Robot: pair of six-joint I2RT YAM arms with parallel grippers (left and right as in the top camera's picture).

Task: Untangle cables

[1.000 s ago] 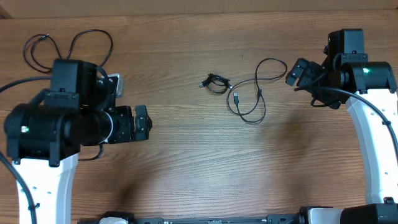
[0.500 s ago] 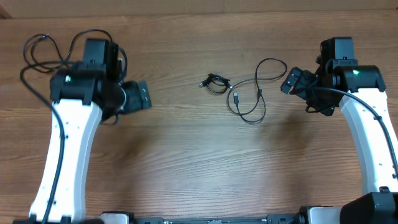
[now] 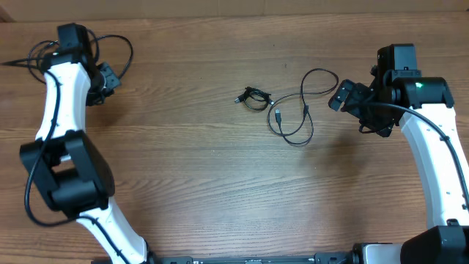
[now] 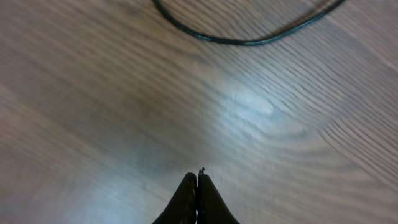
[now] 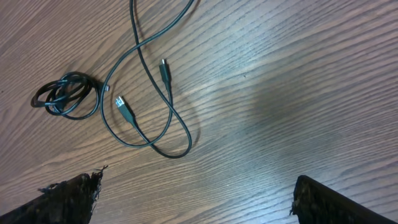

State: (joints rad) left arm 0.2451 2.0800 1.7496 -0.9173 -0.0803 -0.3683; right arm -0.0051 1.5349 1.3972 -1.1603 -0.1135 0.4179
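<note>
Mid-way across the brown wooden table (image 3: 220,191) lie a small coiled black cable bundle (image 3: 253,97) and a loose looping black cord (image 5: 124,109), just beside each other; only the right wrist view shows its plugs clearly; the right gripper (image 5: 196,180) gapes wide, empty; the left gripper (image 4: 197,186), far off, is pinched together on nothing.

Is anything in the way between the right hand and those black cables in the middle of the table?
Nothing visible. Only bare wooden table lies between the open right hand and the loose cable. The small bundle sits just beyond that cable, farther from the hand.
</note>
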